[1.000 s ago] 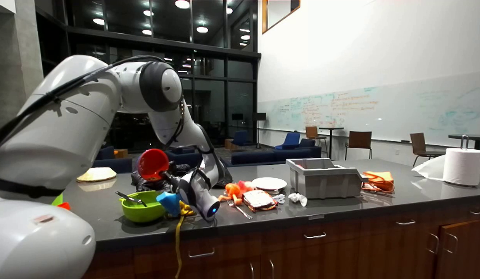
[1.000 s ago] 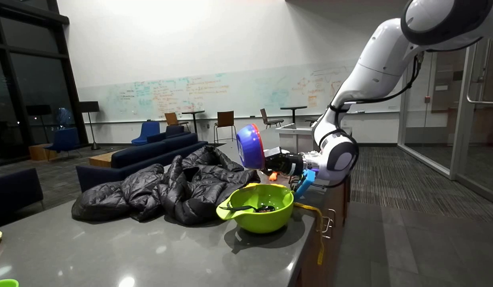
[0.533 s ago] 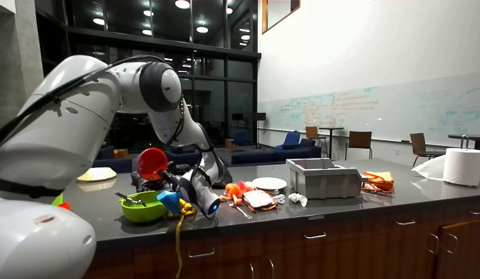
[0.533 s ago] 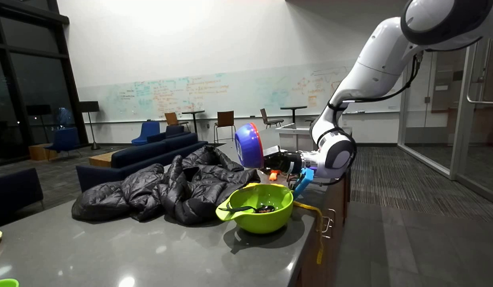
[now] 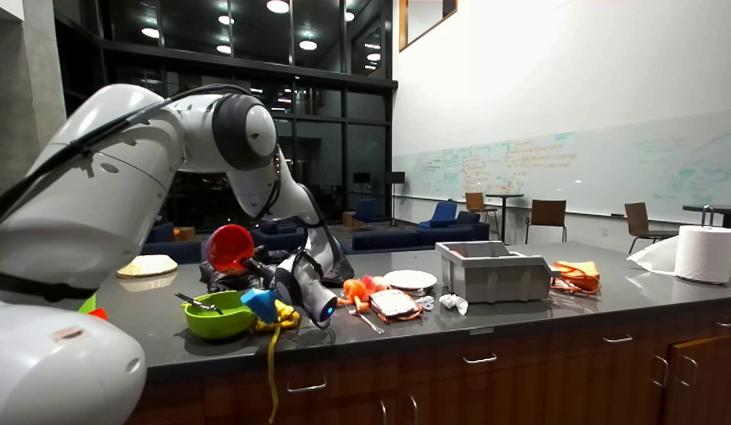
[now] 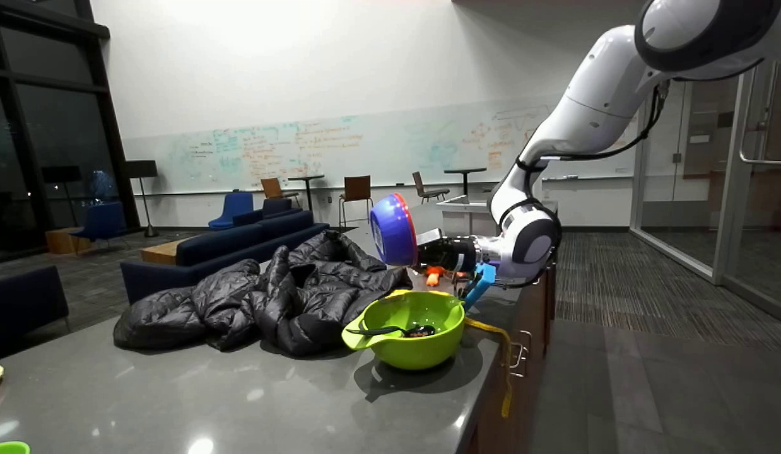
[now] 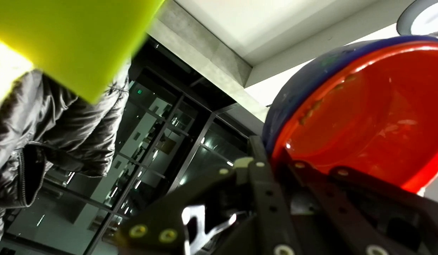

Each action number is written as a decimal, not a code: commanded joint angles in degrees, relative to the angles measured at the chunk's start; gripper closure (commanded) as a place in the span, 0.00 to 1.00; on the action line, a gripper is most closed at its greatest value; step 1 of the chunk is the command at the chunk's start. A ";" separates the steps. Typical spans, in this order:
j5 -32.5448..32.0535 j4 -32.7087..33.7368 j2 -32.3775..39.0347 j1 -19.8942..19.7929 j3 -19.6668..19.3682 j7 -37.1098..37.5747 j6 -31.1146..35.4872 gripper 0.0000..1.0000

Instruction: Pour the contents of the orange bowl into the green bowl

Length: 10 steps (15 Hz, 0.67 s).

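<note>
Gripper pinches the orange bowl by its edge

The fingers are squeezed close together, with the bowl's thin side between them. One is on the blue outside, one on the red inside. The bowl is up in the air, tipped on its side, with its hollow part facing the gripper. Small brown bits stick near its rim. In both exterior views, the green bowl stands lower, on the gray counter, apart from it.
</note>
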 commanded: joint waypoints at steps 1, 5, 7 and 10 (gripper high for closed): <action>-2.81 0.33 -1.62 0.67 -0.56 1.43 1.69 0.98; -5.83 0.46 -2.18 0.99 -0.52 1.28 3.16 0.98; -6.97 0.26 -2.52 1.11 -0.41 1.16 3.78 0.98; -8.36 0.10 -2.95 1.32 -0.23 0.99 4.75 0.98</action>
